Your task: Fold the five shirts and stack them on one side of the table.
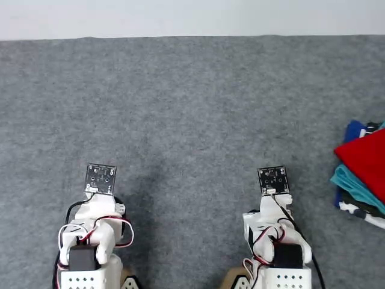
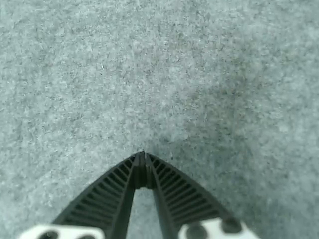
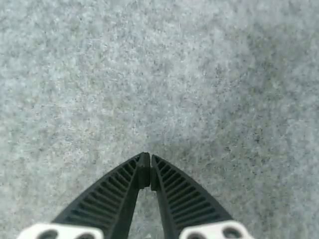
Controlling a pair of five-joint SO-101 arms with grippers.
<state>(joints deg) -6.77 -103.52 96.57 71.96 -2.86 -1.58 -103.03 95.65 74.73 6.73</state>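
Shirts point(image 1: 366, 158) piled well apart frm closed right pincer point(image 3: 147, 163).

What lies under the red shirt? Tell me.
A teal shirt sticks out beneath the red shirt, with blue cloth and white cloth peeking out too. The red shirt covers the rest.

Your two white-and-black arms sit side by side at the near edge of the grey felt-covered table point(image 1: 192, 102), one point(image 1: 93, 232) toward the left of the high view, the other point(image 1: 274, 235) toward the right. The pile of cloth shirts, red one on top point(image 1: 363, 158), lies at the table's right edge, well apart from the nearer arm. The left gripper point(image 2: 143, 167) and right gripper point(image 3: 147, 169) each hang over the felt.
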